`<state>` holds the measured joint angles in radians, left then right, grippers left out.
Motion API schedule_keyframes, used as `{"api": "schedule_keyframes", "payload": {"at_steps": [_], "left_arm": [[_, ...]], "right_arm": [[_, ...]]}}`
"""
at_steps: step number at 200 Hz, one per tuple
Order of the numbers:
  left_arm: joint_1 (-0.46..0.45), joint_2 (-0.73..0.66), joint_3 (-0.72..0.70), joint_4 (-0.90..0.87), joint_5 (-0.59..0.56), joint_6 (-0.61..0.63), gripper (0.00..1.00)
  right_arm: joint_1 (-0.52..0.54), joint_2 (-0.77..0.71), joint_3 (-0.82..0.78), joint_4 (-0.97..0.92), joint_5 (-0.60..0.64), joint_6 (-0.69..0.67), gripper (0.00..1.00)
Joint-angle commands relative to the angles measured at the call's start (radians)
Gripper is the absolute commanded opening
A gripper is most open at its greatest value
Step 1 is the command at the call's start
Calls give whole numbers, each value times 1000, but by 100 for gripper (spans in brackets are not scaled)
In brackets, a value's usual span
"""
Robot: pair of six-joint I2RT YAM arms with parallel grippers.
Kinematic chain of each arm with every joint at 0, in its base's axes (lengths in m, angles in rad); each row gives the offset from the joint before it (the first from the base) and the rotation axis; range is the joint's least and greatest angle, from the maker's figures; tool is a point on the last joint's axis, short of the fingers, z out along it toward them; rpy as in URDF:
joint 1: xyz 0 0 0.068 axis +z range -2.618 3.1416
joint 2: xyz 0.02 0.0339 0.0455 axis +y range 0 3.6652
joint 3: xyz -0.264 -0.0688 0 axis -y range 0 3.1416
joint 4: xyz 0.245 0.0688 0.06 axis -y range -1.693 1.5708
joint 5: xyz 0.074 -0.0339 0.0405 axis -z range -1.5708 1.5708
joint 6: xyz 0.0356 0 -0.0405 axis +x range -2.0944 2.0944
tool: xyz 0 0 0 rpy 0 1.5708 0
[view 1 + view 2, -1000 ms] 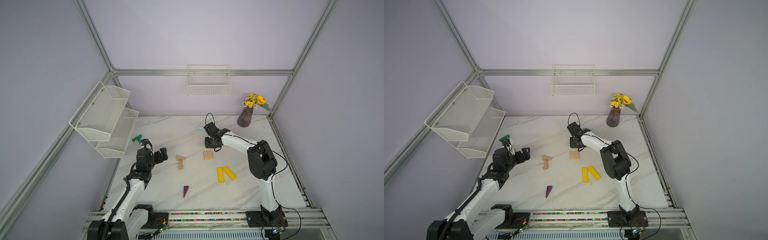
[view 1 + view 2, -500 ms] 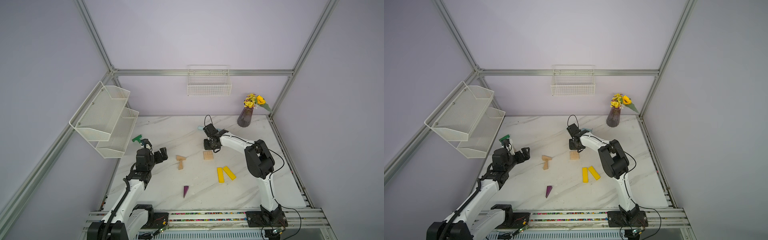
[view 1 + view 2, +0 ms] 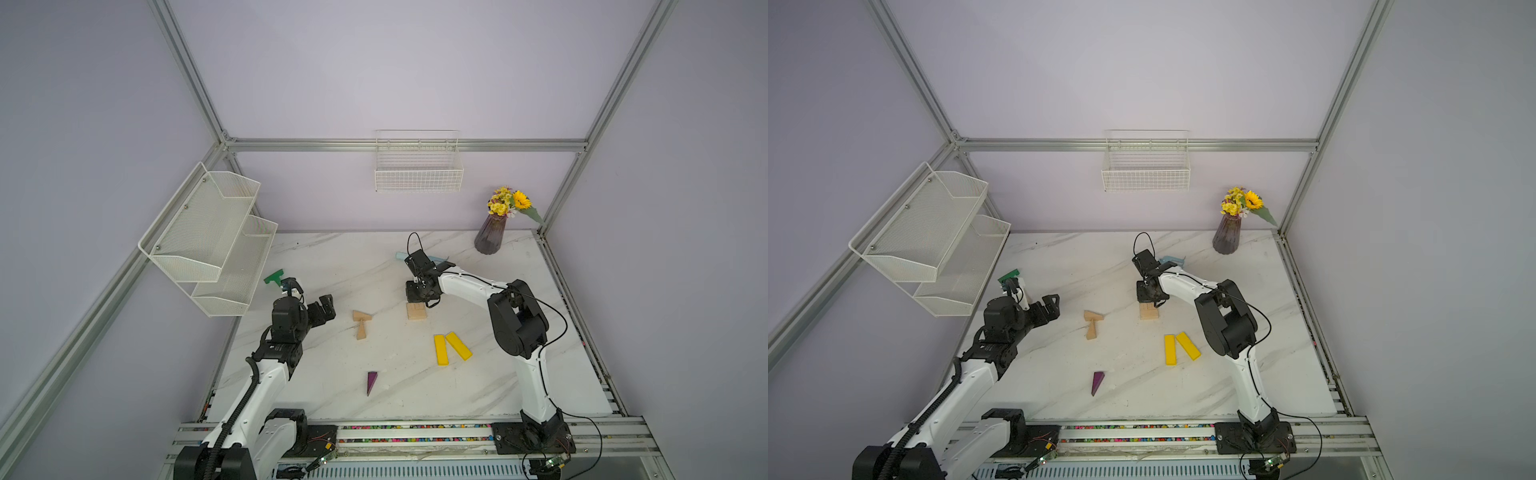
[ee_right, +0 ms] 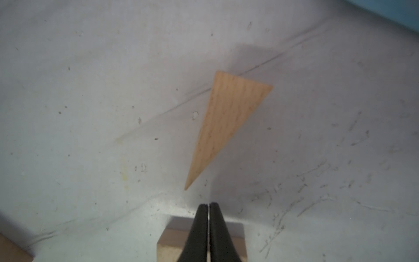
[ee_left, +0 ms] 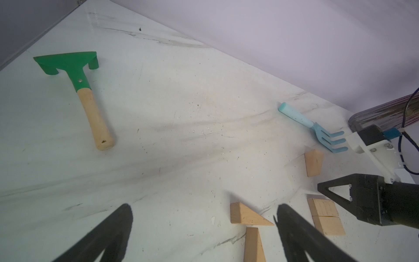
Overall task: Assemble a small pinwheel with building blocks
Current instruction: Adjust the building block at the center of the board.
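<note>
No pinwheel shows; the building blocks lie scattered on the marble table. Two tan blocks (image 3: 416, 311) sit side by side as a square. My right gripper (image 3: 418, 297) hovers just over them, shut and empty (image 4: 207, 205). One tan wedge (image 4: 224, 127) lies flat just beyond its tips. Two more tan wedges (image 3: 360, 324) touch in a T shape, close to my open, empty left gripper (image 5: 204, 215). A purple wedge (image 3: 371, 382) lies near the front. Two yellow bars (image 3: 440, 350) form a V on the right.
A green-headed toy hoe (image 5: 77, 74) lies at the left and a light-blue rake (image 5: 317, 129) behind the right gripper. A vase of flowers (image 3: 492, 237) stands at the back right. A white mesh shelf (image 3: 208, 232) overhangs the left edge; a wire basket (image 3: 417, 166) hangs on the back wall.
The right gripper has shifted slightly toward the left and front over the tan square, and its jaws have closed the last bit. The left arm and the blocks have not moved.
</note>
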<state>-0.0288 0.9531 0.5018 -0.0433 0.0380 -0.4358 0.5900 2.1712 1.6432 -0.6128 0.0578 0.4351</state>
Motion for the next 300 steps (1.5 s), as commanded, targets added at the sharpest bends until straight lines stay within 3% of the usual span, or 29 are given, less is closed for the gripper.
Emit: {"api": "schedule_keyframes", "payload": {"at_steps": [1,113,165,201,220,263,300], "left_arm": [[-6,-18,4,12,1,-23,100],[-6,-27,-2,10,2,-24,100],[-6,15,59,-29,21,35,100],[-14,94,189,-201,62,100,100],[-57,135,236,-278,69,124,100],[-244,279,318,-415,32,175,93],[-312,420,396,-495,15,156,82]], "right_arm": [[11,-5,-22,15,-6,-13,9],[14,-28,-33,25,-3,-9,10],[2,-45,94,6,9,-11,20],[-32,-116,136,-8,6,-22,29],[-47,-182,75,-4,10,-22,32],[-67,-360,-183,83,-10,25,35],[-88,-457,-336,130,-26,58,35]]}}
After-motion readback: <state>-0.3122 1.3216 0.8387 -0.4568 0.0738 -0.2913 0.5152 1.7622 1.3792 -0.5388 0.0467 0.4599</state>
